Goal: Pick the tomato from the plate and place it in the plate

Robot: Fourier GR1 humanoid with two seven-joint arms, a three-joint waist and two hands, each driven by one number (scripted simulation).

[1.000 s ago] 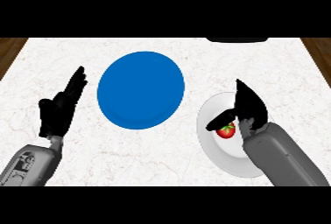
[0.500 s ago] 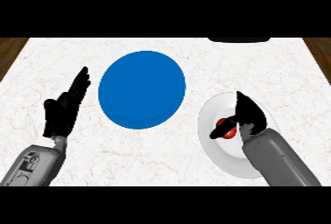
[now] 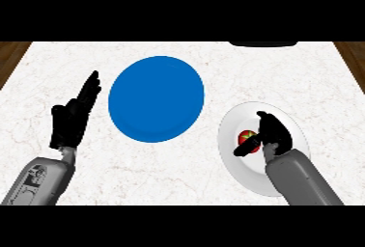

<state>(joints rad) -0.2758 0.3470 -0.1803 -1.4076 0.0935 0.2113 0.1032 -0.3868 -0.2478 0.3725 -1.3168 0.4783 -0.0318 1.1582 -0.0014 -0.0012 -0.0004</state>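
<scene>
A small red tomato (image 3: 246, 136) with a green stem lies on the white plate (image 3: 239, 166) at the right. My right hand (image 3: 272, 133) is curled over it from the right, thumb reaching under its left side, hiding part of it. An empty blue plate (image 3: 156, 98) lies left of the white one, in the middle of the counter. My left hand (image 3: 70, 120) rests open at the left, fingers pointing up, apart from both plates.
The white marble counter (image 3: 182, 173) has wooden edges at the far left and right corners. A dark object (image 3: 262, 44) sits at the back edge, right of centre.
My right hand has lowered onto the tomato and its fingers have curled round it. The left hand and both plates have stayed put.
</scene>
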